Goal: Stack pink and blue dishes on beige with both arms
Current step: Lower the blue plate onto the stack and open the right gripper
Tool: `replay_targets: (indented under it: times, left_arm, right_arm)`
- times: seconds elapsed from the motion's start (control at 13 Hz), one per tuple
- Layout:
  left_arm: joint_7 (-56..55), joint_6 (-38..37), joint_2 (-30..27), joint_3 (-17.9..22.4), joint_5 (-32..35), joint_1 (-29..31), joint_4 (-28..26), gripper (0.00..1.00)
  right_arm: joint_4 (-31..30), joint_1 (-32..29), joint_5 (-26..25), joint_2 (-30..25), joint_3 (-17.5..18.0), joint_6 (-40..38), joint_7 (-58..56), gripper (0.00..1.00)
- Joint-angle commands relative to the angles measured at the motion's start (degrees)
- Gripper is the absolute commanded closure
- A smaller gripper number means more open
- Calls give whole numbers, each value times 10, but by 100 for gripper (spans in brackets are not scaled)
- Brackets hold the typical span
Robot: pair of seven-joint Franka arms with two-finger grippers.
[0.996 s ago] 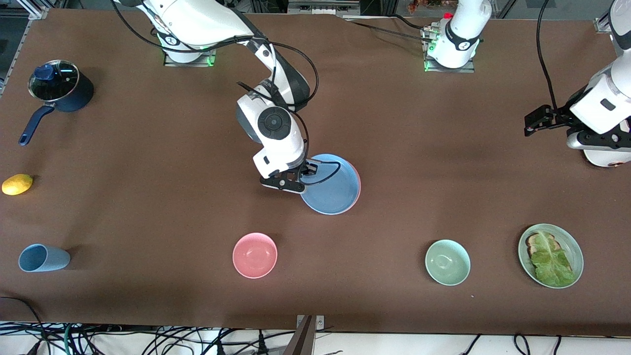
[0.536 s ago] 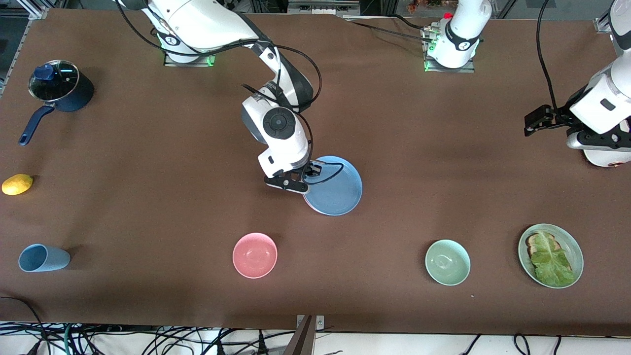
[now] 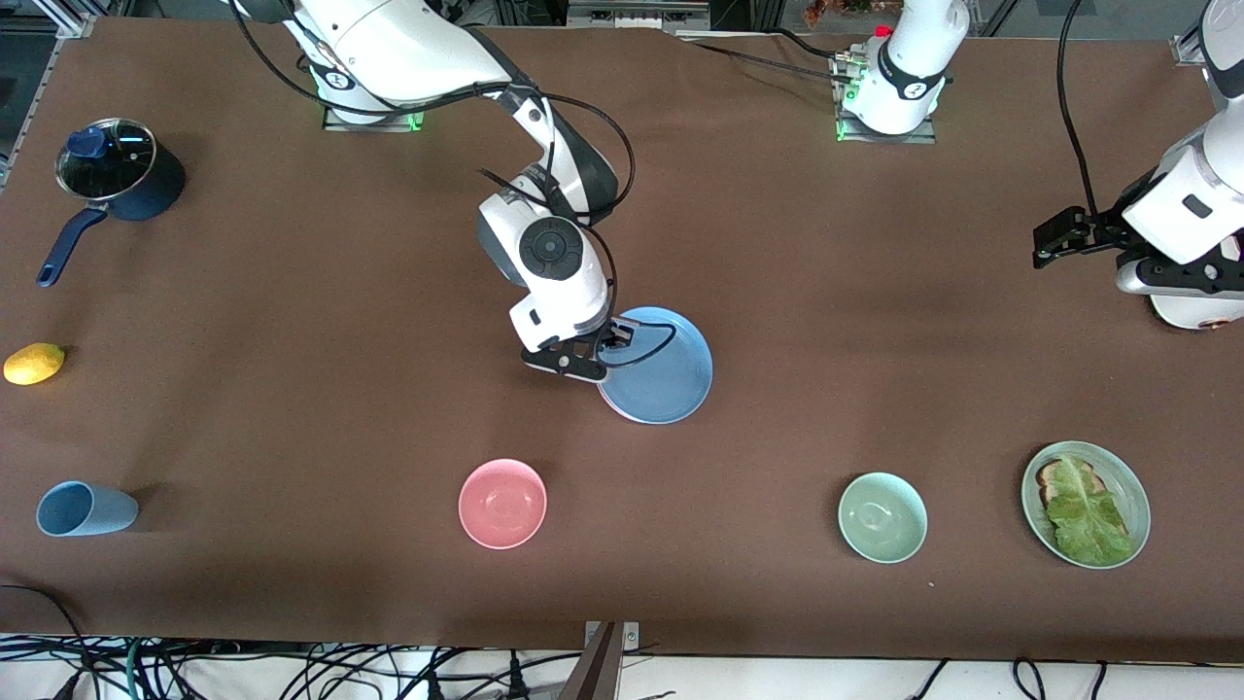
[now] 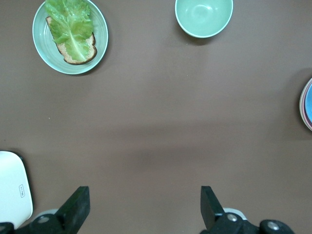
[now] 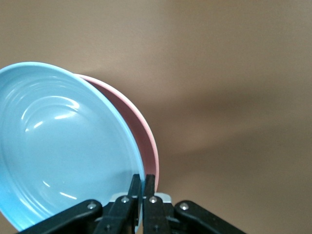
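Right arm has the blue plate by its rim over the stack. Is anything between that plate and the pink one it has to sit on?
Nothing visible. The right gripper holds the blue plate by its rim, directly over the pink plate; only a pink edge shows. No beige plate shows.

The table [image 3: 292, 408] is a flat chocolate brown. Near its middle the blue plate [image 3: 661, 374] is a dusty sky blue, with a pale pink plate [image 5: 146, 141] showing as a thin crescent at its seven o'clock edge. The bowl [image 3: 502, 503] is salmon pink, another bowl [image 3: 882, 517] pale mint green. A lemon [image 3: 34, 363] is bright yellow; the cup [image 3: 83, 508] is muted blue; the saucepan [image 3: 121, 180] is dark navy.
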Motion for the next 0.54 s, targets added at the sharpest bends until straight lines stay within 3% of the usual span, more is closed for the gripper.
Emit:
replay_targets:
  times: [0.0, 0.23, 0.31, 0.38, 0.46]
  left_arm:
    - [6, -4, -9, 2, -8, -2, -6, 0]
    - [6, -4, -8, 2, -8, -2, -5, 0]
    - [6, -4, -9, 2, -8, -2, -6, 0]
    - [6, -4, -9, 2, -8, -2, -5, 0]
    - [6, -4, -9, 2, -8, -2, -6, 0]
  right_arm:
    - [0, 3, 10, 0, -2, -4, 4, 100]
    - [-3, 3, 10, 0, -2, -4, 4, 100]
    - [-3, 3, 10, 0, -2, -4, 5, 89]
    - [-3, 4, 10, 0, -2, -4, 6, 71]
    - [-3, 3, 10, 0, -2, -4, 7, 37]
